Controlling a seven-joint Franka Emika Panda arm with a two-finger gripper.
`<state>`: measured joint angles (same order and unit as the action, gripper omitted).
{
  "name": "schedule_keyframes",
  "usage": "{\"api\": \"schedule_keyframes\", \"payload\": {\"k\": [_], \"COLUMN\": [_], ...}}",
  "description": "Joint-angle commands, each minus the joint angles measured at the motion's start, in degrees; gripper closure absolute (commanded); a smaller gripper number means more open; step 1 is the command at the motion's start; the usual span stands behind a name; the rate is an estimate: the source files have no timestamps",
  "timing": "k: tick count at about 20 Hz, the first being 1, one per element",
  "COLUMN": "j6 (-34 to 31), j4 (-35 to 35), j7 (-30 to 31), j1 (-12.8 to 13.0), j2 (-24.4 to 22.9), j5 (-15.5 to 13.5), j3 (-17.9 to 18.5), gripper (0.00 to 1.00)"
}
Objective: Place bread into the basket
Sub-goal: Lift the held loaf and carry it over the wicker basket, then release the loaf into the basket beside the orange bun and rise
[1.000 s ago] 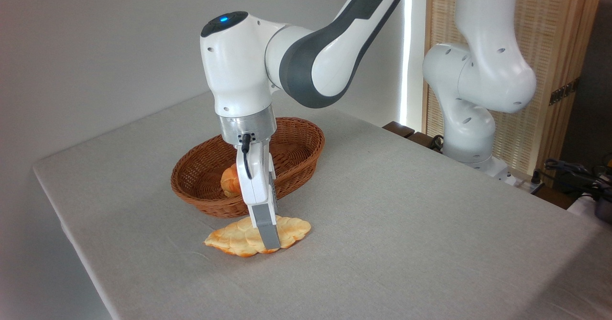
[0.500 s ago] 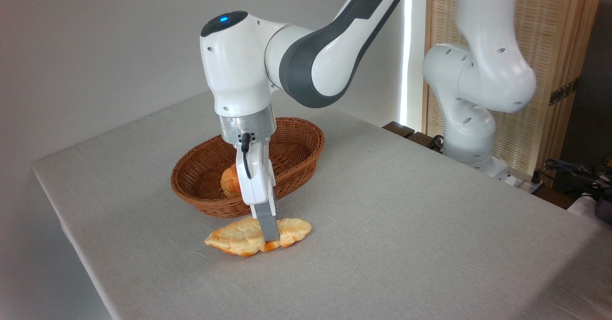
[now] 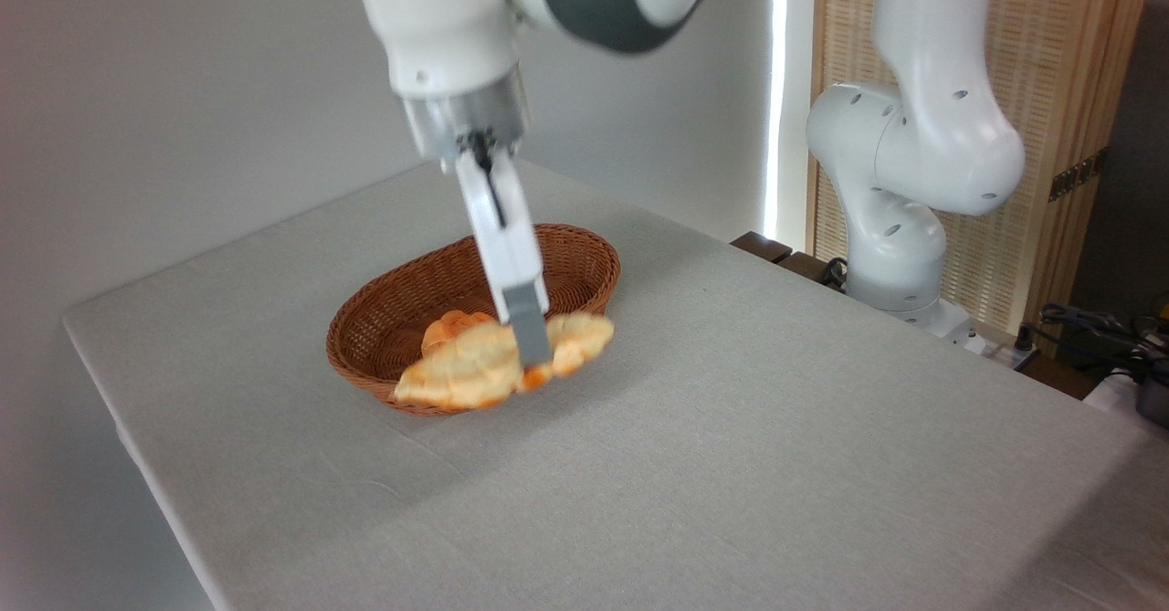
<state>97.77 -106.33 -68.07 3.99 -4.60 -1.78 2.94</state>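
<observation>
Pale yellow bread [image 3: 470,369] hangs in the air, off the counter [image 3: 731,465], in front of the near rim of the basket [image 3: 584,268]. The end effector [image 3: 531,355] pinches it near the middle. An orange bun [image 3: 441,326] sits in the basket.

My table [image 3: 731,465] is covered in a plain grey cloth, and I place everything else by it. Above its left half I can make out a small round orange bun [image 3: 445,326], blurred and mostly hidden. Behind the table's far left edge stands a bare grey wall [image 3: 183,90]. Past its far right edge are a pale slatted wooden screen [image 3: 1059,63], a bright strip of light [image 3: 779,90] and dark wooden blocks [image 3: 763,247]. Black cables [image 3: 1096,332] lie off its right side.
</observation>
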Motion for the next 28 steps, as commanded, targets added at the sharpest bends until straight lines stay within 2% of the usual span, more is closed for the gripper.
{"api": "schedule_keyframes", "payload": {"k": [1, 5, 7, 10, 11, 12, 13, 14, 15, 18, 28], "j6": [-6.9, -10.5, -10.5, -9.2, -8.1, -6.6, -5.1, -3.6, -1.7, -0.7, -0.7], "j4": [1.1, -0.6, -3.2, -6.2, -7.0, -7.9, -8.5, -8.5, -8.7, -9.1, -9.8], "j7": [10.4, 25.6, 29.0, 30.9, 31.1, 31.2, 31.6, 32.6, 33.5, 33.6, 33.7], "j1": [0.8, 1.8, 3.1, 3.7, 3.7, 3.9, 3.9, 3.9, 4.0, 4.0, 3.9], "j2": [-4.4, -6.8, -7.8, -7.5, -7.4, -7.3, -7.1, -7.0, -6.7, -5.5, -5.5], "j5": [-2.0, -2.9, -3.4, -3.6, -3.6, -3.6, -3.6, -3.6, -3.7, -6.5, -6.7], "j3": [-1.3, -8.3, -10.8, -15.0, -15.7, -16.3, -16.7, -16.8, -16.8, -18.6, -18.8], "gripper": [0.75, 0.69, 0.69, 0.67, 0.6, 0.46, 0.2, 0.08, 0.02, 0.0, 0.0]}}
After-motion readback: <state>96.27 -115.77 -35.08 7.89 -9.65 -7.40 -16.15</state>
